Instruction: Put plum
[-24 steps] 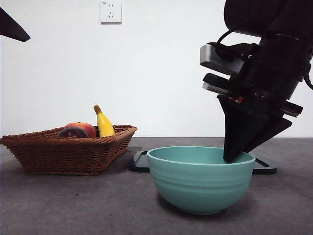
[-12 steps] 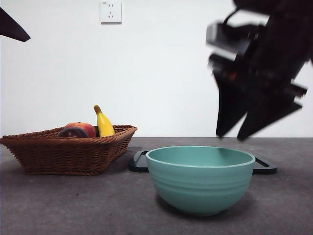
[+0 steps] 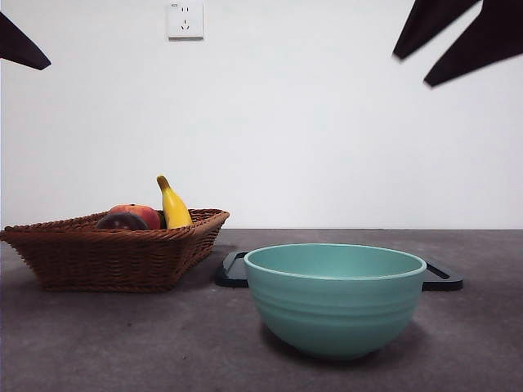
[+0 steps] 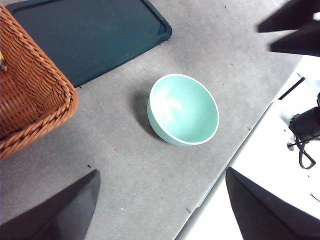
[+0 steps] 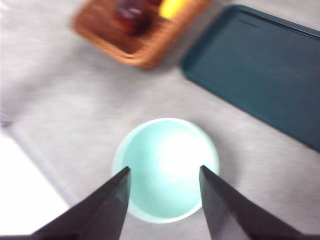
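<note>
Front view: small round dark purple plum (image 3: 121,221) lying in brown woven basket (image 3: 114,253), beside yellow banana (image 3: 173,206), far from both jaws. Right gripper (image 5: 162,172) open, empty, high above round green bowl (image 3: 335,298). Left gripper (image 4: 160,200) open, empty too.

**Bowl, basket and tray on a grey table**

A pale teal-green ceramic bowl (image 3: 336,298) with ribbed sides stands upright at the front of the grey matte tabletop (image 3: 122,343); its inside shows only smooth glaze. Just behind it lies a flat dark-green plastic tray (image 4: 90,35) with a raised rim, its corners showing on either side of the bowl. Beside the tray sits a brown woven wicker basket (image 3: 114,253), apart from the bowl. In the basket a yellow banana (image 3: 172,206) stands tip up, next to a red-orange round fruit (image 3: 143,214). A white wall socket (image 3: 185,19) is fixed high on the white wall behind.
</note>
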Robot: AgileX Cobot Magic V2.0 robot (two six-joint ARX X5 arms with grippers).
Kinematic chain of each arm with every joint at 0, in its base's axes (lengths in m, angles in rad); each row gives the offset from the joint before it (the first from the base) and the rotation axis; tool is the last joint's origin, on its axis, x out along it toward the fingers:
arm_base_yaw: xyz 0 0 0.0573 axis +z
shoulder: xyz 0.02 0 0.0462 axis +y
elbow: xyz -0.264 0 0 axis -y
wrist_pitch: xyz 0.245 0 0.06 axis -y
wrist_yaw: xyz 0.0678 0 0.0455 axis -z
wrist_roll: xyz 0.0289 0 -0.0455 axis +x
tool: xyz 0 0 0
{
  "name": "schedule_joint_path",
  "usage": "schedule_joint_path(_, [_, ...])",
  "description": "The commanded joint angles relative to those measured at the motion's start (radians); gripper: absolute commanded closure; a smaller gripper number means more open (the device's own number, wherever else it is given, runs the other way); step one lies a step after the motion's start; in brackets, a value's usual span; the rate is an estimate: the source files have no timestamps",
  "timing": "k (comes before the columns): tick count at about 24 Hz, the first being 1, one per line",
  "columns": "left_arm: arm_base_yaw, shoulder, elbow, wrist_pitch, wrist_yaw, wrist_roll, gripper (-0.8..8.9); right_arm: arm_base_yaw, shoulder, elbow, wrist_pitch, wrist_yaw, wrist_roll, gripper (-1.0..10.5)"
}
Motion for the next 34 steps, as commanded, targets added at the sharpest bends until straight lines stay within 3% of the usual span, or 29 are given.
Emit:
schedule_joint_path(1, [-0.004, 0.006, 0.024, 0.003, 0.005, 0.011, 4.11, 0.005, -0.035, 0.016, -0.029, -0.056, 0.009, 7.3])
schedule_joint_path(6, [-0.004, 0.006, 0.024, 0.003, 0.005, 0.008, 4.11, 0.005, -0.086, 0.016, -0.12, -0.167, 0.008, 7.3])
schedule_joint_path(23, [-0.004, 0.006, 0.024, 0.003, 0.005, 0.008, 4.25, 0.005, -0.084, 0.016, -0.138, -0.166, -0.002, 7.3])
schedule_joint_path(26, [-0.004, 0.006, 0.024, 0.003, 0.005, 0.008, 5.79, 0.005, -0.084, 0.016, -0.138, -0.166, -0.003, 7.7])
schedule_joint_path(29, [-0.004, 0.006, 0.024, 0.003, 0.005, 0.008, 7.97, 0.005, -0.084, 0.016, -0.138, -0.166, -0.013, 9.4])
schedule_joint_path(34, [-0.004, 0.006, 0.024, 0.003, 0.005, 0.008, 8.05, 0.005, -0.084, 0.016, -0.137, -0.166, -0.026, 9.4])
